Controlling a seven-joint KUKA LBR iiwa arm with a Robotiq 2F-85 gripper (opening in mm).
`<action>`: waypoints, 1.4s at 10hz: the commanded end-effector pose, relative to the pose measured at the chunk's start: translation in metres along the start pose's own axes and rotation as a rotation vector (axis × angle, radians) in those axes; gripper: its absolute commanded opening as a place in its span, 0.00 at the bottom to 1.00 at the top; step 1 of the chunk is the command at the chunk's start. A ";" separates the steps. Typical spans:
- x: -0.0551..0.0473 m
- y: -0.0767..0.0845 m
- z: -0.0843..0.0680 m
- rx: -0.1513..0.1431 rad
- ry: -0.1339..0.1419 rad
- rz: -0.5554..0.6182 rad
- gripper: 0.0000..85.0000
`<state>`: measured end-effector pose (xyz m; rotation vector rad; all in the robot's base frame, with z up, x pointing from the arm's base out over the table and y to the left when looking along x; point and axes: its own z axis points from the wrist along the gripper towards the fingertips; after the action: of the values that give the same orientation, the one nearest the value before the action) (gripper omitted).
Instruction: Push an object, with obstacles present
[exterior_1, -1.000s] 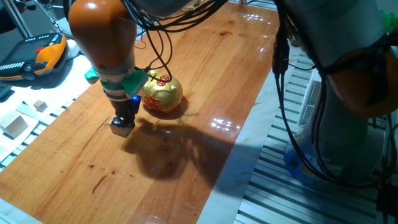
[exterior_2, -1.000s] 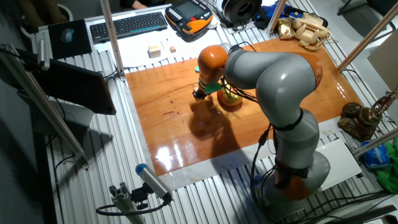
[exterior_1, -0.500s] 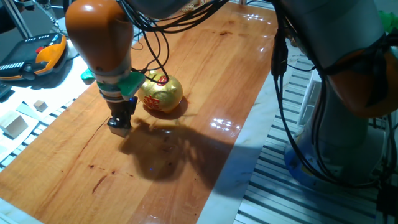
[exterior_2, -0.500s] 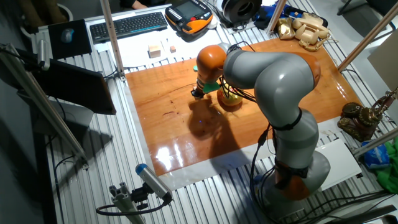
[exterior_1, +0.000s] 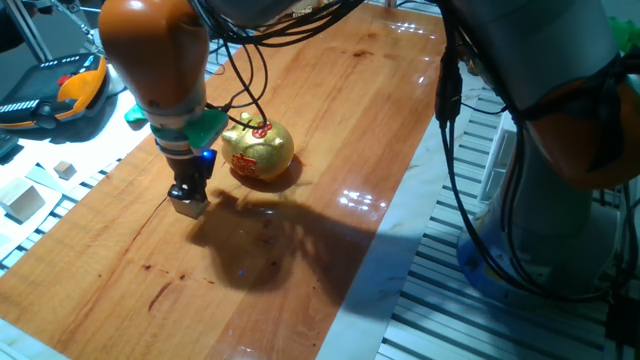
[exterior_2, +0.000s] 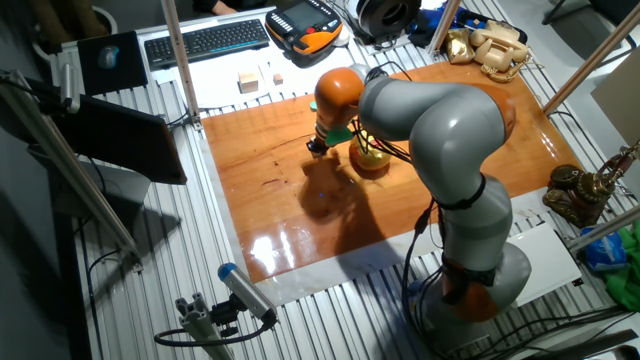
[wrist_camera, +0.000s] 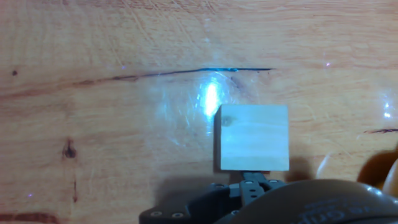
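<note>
The small light-wood cube (exterior_1: 186, 207) lies on the wooden table (exterior_1: 330, 120), left of the gold piggy bank (exterior_1: 258, 150) with red markings. My gripper (exterior_1: 189, 190) points down, its fingers together, with its tip against the cube. In the hand view the cube (wrist_camera: 252, 138) sits square just beyond my fingertips (wrist_camera: 252, 182), touching them, and a gold blur of the pig (wrist_camera: 385, 174) shows at the right edge. In the other fixed view my gripper (exterior_2: 316, 146) stands left of the pig (exterior_2: 370, 160); the cube is hidden there.
A larger pale wooden block (exterior_1: 22, 200) and a tiny cube (exterior_1: 64, 169) lie off the table's left side, also in the other fixed view (exterior_2: 247, 80). A teach pendant (exterior_1: 60, 90) and a keyboard (exterior_2: 205, 40) lie beyond. Cables hang over the pig.
My gripper has moved a little to the left, away from the pig, and the cube has slid along with its tip. The pig has not moved.
</note>
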<state>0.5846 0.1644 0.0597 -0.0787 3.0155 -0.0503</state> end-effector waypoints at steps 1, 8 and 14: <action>0.000 -0.001 0.001 -0.003 -0.001 -0.002 0.00; -0.002 -0.002 0.000 -0.019 0.030 -0.025 0.00; -0.005 -0.002 0.004 -0.006 0.050 -0.039 0.00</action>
<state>0.5906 0.1626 0.0558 -0.1388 3.0616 -0.0481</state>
